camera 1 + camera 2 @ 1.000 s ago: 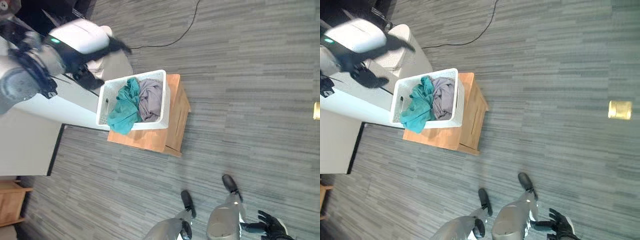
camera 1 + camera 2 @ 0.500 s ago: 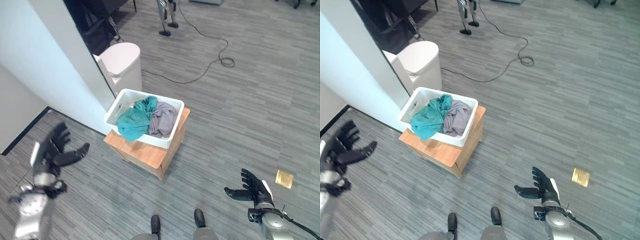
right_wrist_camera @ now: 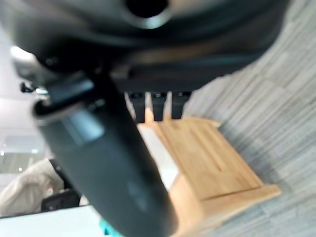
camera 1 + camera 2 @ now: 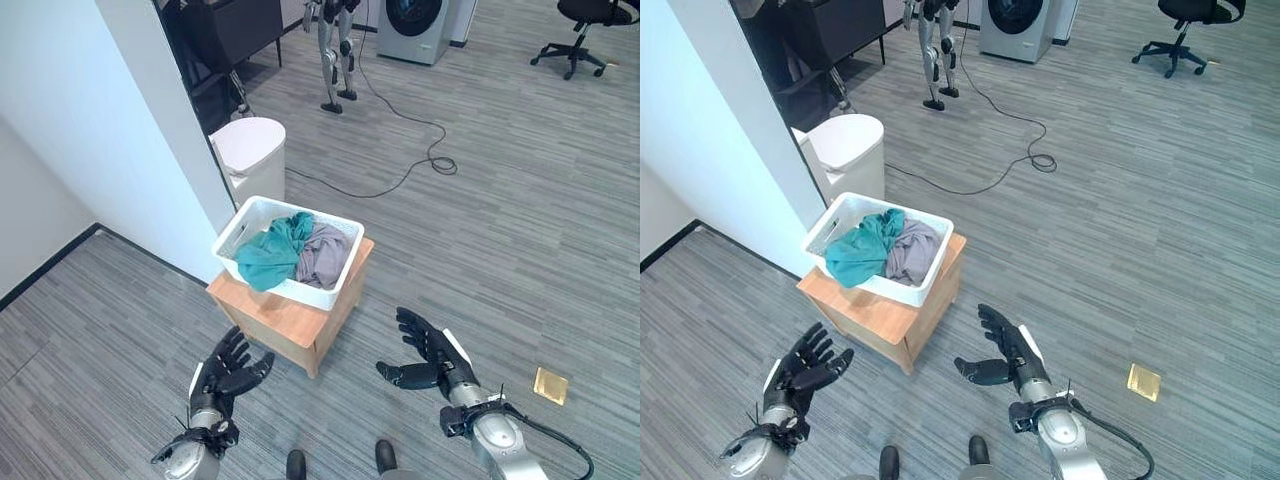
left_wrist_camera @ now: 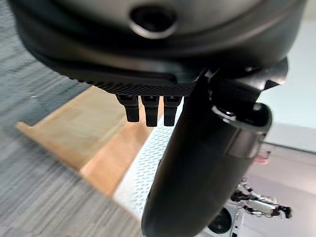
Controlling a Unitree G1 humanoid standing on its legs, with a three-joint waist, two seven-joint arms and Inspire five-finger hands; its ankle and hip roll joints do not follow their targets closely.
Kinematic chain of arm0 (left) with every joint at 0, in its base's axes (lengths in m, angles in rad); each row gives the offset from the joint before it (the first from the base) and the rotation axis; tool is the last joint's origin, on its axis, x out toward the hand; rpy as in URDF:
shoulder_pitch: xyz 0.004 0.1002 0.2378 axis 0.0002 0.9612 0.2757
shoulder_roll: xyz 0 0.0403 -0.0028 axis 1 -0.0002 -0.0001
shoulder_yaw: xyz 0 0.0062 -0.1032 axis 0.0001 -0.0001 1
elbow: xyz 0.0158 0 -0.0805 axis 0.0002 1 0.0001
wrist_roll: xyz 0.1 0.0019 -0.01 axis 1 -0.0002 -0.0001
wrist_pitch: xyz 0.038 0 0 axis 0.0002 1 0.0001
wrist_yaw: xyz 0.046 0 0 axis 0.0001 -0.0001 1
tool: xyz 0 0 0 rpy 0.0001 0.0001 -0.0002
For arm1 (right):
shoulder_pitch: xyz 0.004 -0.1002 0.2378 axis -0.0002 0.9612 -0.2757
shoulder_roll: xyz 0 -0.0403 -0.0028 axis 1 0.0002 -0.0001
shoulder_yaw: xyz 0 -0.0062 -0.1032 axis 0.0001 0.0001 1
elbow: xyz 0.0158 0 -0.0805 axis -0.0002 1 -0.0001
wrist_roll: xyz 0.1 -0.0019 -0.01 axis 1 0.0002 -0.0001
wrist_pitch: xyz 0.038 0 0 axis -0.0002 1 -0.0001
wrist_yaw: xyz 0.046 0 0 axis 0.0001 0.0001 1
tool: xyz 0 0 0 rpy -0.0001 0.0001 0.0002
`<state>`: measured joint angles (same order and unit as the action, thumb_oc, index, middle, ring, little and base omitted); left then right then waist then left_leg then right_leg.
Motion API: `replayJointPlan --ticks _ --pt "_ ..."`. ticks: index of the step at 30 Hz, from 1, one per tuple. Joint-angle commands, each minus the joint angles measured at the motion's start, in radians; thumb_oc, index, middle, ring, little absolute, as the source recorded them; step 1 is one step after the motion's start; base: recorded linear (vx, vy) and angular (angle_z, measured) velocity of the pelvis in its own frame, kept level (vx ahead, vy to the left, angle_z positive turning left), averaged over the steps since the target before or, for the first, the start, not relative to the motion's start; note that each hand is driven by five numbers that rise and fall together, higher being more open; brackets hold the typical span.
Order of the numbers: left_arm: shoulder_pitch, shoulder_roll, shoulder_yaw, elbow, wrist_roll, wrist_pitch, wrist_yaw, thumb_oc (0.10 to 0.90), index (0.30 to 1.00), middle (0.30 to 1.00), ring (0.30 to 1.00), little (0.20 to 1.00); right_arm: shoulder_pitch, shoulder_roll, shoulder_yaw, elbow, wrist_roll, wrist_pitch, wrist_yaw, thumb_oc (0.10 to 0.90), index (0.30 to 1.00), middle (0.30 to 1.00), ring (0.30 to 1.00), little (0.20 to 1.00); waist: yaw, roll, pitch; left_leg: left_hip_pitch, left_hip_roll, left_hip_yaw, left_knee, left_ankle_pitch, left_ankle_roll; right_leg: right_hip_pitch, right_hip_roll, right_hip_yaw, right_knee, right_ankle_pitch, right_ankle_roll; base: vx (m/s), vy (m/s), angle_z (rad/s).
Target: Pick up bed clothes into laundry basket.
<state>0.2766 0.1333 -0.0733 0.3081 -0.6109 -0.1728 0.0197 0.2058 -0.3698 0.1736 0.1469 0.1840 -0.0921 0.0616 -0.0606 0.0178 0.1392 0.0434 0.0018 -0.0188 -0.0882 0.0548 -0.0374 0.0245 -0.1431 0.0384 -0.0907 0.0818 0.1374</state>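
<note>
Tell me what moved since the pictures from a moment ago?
The camera swung a lot, so the whole scene shifted. Both arms came in front of the robot: the left hand and right hand now hover open, low before the wooden stand, holding nothing. The white basket stayed on the stand, with the teal cloth and grey cloth inside.

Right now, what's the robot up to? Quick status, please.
Left hand and right hand open, holding nothing, raised short of the wooden stand. Teal cloth and grey cloth already in the white basket. Nothing between hands and basket.
</note>
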Motion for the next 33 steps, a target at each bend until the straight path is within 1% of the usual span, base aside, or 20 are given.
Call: replayJointPlan --ticks 1,5,8,9,11,13,15,17,18,19,21,22,23,26,28,29,30,31,32,33 --pt "-0.074 0.031 -0.019 -0.035 -0.094 -0.084 0.012 0.8 0.9 0.9 0.9 0.9 -0.047 0.004 0.038 -0.073 0.02 -0.105 -0.019 0.8 0.9 0.9 0.9 0.9 0.03 -0.043 -0.057 -0.034 0.012 -0.023 0.01 -0.049 -0.014 0.002 -0.032 -0.006 0.089 -0.126 0.013 0.0 0.0 0.0" --pt "-0.069 0.011 -0.071 -0.067 -0.185 -0.072 0.016 0.8 0.9 0.9 0.9 0.9 -0.057 -0.002 0.08 -0.089 0.014 -0.103 -0.036 0.8 0.9 0.9 0.9 0.9 0.036 -0.048 -0.055 -0.027 0.011 -0.026 0.017 -0.055 -0.01 0.006 -0.033 -0.007 0.092 -0.128 0.017 0.0 0.0 0.0" --pt "-0.08 0.032 -0.074 -0.085 -0.144 -0.076 0.024 0.8 0.9 0.9 0.9 0.9 -0.071 -0.009 0.097 -0.085 0.014 -0.104 -0.038 0.8 0.9 0.9 0.9 0.9 0.046 -0.05 -0.052 -0.03 0.011 -0.028 0.023 -0.054 -0.01 0.001 -0.034 -0.014 0.105 -0.129 0.018 -0.02 -0.004 0.0" --pt "-0.098 0.067 -0.052 -0.104 -0.088 -0.086 0.046 0.8 0.9 0.9 0.9 0.9 -0.078 -0.016 0.109 -0.096 0.015 -0.107 -0.039 0.8 0.9 0.9 0.9 0.9 0.066 -0.045 -0.04 -0.043 0.009 -0.048 0.034 -0.047 -0.008 -0.017 -0.034 -0.034 0.198 -0.158 0.019 -0.05 -0.011 0.06" --pt "-0.113 0.081 -0.041 -0.106 -0.07 -0.09 0.051 0.8 0.9 0.9 0.9 0.9 -0.084 -0.018 0.112 -0.097 0.017 -0.11 -0.038 0.8 0.9 0.9 0.9 0.9 0.071 -0.041 -0.032 -0.055 0.004 -0.076 0.043 -0.039 -0.012 -0.026 -0.027 -0.033 0.242 -0.179 0.018 -0.04 -0.023 0.38" --pt "-0.153 0.109 -0.032 -0.107 -0.059 -0.105 0.057 0.8 0.9 0.9 0.9 0.9 -0.089 -0.022 0.117 -0.107 0.021 -0.114 -0.043 0.8 0.9 0.9 0.9 0.9 0.064 -0.032 -0.024 -0.099 -0.013 -0.175 0.073 -0.019 -0.024 -0.033 0.038 0.065 0.306 -0.242 0.0 -0.02 -0.074 0.94" --pt "-0.181 0.117 -0.024 -0.087 -0.068 -0.125 0.058 0.8 0.9 0.9 0.9 0.9 -0.101 -0.027 0.133 -0.105 0.033 -0.124 -0.048 0.8 0.9 0.9 0.9 0.9 0.056 -0.043 -0.029 -0.153 -0.055 -0.285 0.13 -0.008 -0.027 0.008 0.146 0.283 0.324 -0.333 -0.042 0.01 -0.109 1.83" --pt "-0.198 0.112 -0.022 -0.08 -0.065 -0.135 0.052 0.8 0.9 0.9 0.9 0.9 -0.098 -0.036 0.135 -0.117 0.047 -0.134 -0.054 0.8 0.9 0.9 0.9 0.9 0.068 -0.039 -0.02 -0.214 -0.078 -0.357 0.164 0.012 -0.037 0.031 0.21 0.429 0.303 -0.326 -0.069 -0.12 -0.187 2.0" --pt "-0.202 0.116 -0.025 -0.079 -0.057 -0.146 0.063 0.8 0.9 0.9 0.9 0.9 -0.097 -0.045 0.136 -0.124 0.05 -0.139 -0.058 0.8 0.9 0.9 0.9 0.9 0.085 -0.044 0.005 -0.238 -0.094 -0.389 0.183 0.026 -0.043 0.035 0.23 0.451 0.293 -0.323 -0.101 -0.4 -0.38 1.71" --pt "-0.17 0.105 -0.018 -0.109 -0.053 -0.139 0.04 0.8 0.9 0.9 0.9 0.9 -0.086 -0.052 0.135 -0.125 0.082 -0.135 -0.041 0.8 0.9 0.9 0.9 0.9 0.116 -0.045 0.037 -0.287 -0.098 -0.445 0.179 0.071 -0.077 0.048 0.214 0.373 0.241 -0.3 -0.103 -0.36 -0.297 1.72" --pt "-0.152 0.094 -0.016 -0.102 -0.052 -0.143 0.044 0.8 0.9 0.9 0.9 0.9 -0.089 -0.062 0.137 -0.117 0.079 -0.137 -0.04 0.8 0.9 0.9 0.9 0.9 0.125 -0.031 0.039 -0.309 -0.094 -0.484 0.162 0.104 -0.095 0.056 0.237 0.357 0.209 -0.282 -0.114 -0.3 -0.335 2.72" --pt "-0.13 0.078 -0.009 -0.101 -0.078 -0.142 0.037 0.8 0.9 0.9 0.9 0.9 -0.076 -0.076 0.111 -0.117 0.092 -0.136 -0.046 0.8 0.9 0.9 0.9 0.9 0.135 -0.033 0.065 -0.321 -0.086 -0.461 0.144 0.103 -0.104 0.064 0.236 0.289 0.19 -0.274 -0.121 -0.25 -0.322 1.97" --pt "-0.13 0.077 -0.01 -0.102 -0.078 -0.141 0.037 0.8 0.9 0.9 0.9 0.9 -0.076 -0.077 0.11 -0.116 0.092 -0.136 -0.046 0.8 0.9 0.9 0.9 0.9 0.135 -0.027 0.064 -0.323 -0.081 -0.464 0.142 0.107 -0.106 0.063 0.241 0.288 0.186 -0.266 -0.121 -0.31 -0.217 1.14" --pt "-0.094 0.071 -0.01 -0.074 -0.063 -0.127 0.016 0.8 0.9 0.9 0.9 0.9 -0.072 -0.102 0.079 -0.117 0.058 -0.129 -0.053 0.8 0.9 0.9 0.9 0.9 0.119 -0.053 0.085 -0.31 -0.027 -0.222 0.295 0.022 -0.056 0.023 0.184 0.141 0.192 -0.246 -0.106 -0.34 -0.074 1.67" --pt "-0.06 0.078 -0.015 -0.092 -0.053 -0.12 0.003 0.8 0.9 0.9 0.9 0.9 -0.05 -0.097 0.06 -0.118 0.065 -0.128 -0.057 0.8 0.9 0.9 0.9 0.9 0.102 -0.074 0.079 -0.266 -0.004 -0.115 0.397 -0.046 -0.046 0.001 0.136 0.034 0.176 -0.222 -0.103 -0.44 -0.093 1.95" --pt "-0.051 0.084 -0.01 -0.099 -0.054 -0.12 -0.001 0.8 0.9 0.9 0.9 0.9 -0.046 -0.089 0.05 -0.123 0.075 -0.135 -0.061 0.8 0.9 0.9 0.9 0.9 0.081 -0.089 0.067 -0.242 0.031 -0.037 0.5 -0.068 -0.039 -0.022 0.108 -0.042 0.166 -0.195 -0.101 -0.46 -0.079 1.91" --pt "-0.047 0.093 -0.012 -0.098 -0.049 -0.116 -0.007 0.8 0.9 0.9 0.9 0.9 -0.036 -0.081 0.047 -0.12 0.076 -0.132 -0.064 0.8 0.9 0.9 0.9 0.9 0.074 -0.088 0.054 -0.208 0.047 -0.015 0.464 -0.084 -0.043 -0.037 0.099 -0.069 0.158 -0.192 -0.095 -0.48 -0.075 2.21" --pt "-0.049 0.103 -0.017 -0.117 -0.039 -0.117 -0.001 0.8 0.9 0.9 0.9 0.9 -0.028 -0.074 0.039 -0.133 0.077 -0.141 -0.073 0.8 0.9 0.9 0.9 0.9 0.034 -0.086 0.04 -0.106 0.129 0.097 0.499 -0.12 -0.057 -0.053 0.07 -0.189 0.164 -0.183 -0.091 -0.28 -0.021 2.23" --pt "-0.049 0.103 -0.016 -0.118 -0.039 -0.117 -0.001 0.8 0.9 0.9 0.9 0.9 -0.028 -0.074 0.04 -0.133 0.077 -0.141 -0.073 0.8 0.9 0.9 0.9 0.9 0.03 -0.088 0.039 -0.108 0.126 0.094 0.495 -0.115 -0.056 -0.054 0.067 -0.192 0.163 -0.18 -0.091 -0.35 0.001 2.92" --pt "-0.066 0.096 -0.026 -0.122 -0.053 -0.115 0.004 0.8 0.9 0.9 0.9 0.9 -0.031 -0.058 0.044 -0.109 0.077 -0.135 -0.082 0.8 0.9 0.9 0.9 0.9 0.007 -0.084 0.017 -0.035 0.149 0.161 0.455 -0.144 -0.073 -0.078 0.036 -0.276 0.168 -0.164 -0.085 -0.15 0.028 2.36"
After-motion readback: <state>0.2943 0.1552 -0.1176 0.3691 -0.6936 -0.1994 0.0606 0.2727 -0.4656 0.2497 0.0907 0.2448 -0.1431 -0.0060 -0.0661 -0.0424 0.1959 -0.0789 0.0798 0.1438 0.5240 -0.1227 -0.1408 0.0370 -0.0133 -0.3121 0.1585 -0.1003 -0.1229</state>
